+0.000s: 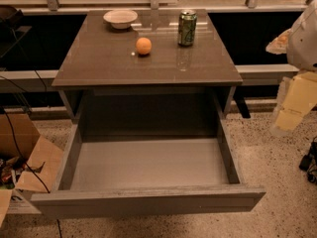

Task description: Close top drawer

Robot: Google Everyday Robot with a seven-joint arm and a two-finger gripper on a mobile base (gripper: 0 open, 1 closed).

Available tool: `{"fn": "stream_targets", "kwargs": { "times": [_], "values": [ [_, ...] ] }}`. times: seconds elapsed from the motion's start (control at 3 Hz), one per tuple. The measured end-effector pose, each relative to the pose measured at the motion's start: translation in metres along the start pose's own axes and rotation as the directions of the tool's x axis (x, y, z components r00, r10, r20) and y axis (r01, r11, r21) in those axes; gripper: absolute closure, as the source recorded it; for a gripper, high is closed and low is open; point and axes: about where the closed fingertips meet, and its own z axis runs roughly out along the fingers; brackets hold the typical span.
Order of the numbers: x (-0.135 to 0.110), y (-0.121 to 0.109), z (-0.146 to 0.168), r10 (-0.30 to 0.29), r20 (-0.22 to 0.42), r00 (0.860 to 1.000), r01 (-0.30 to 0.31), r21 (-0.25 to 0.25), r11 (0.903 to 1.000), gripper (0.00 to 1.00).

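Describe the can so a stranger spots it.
On the brown cabinet top above the open top drawer, look back right, nearest the pincer at the frame's right edge. The can is green and tall, unlike the orange and bowl.

One drawer [148, 202], bowl [120, 18], orange [143, 46], can [187, 28]; tool [292, 103] far right.

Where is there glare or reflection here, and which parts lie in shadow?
Camera view: the glossy brown top mirrors the green can; the cavity behind the open top drawer lies in shadow, its floor evenly lit; the gripper, at the right edge, clear of the drawer, is brightly lit.
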Motion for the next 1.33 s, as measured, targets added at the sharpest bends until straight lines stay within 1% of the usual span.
{"fn": "stream_targets", "kwargs": {
  "times": [0.33, 0.67, 1.0, 1.33],
  "values": [
    [0.000, 0.000, 0.000, 0.000, 0.000, 1.000, 0.000, 0.000, 1.0000, 0.00],
    [0.000, 0.000, 0.000, 0.000, 0.000, 1.000, 0.000, 0.000, 1.0000, 0.10],
    [-0.003, 0.011, 0.013, -0.005, 0.016, 1.000, 0.006, -0.035, 0.9994, 0.33],
    [-0.016, 0.037, 0.036, 0.024, 0.046, 0.999, -0.021, -0.064, 0.9977, 0.57]
  ]
}}
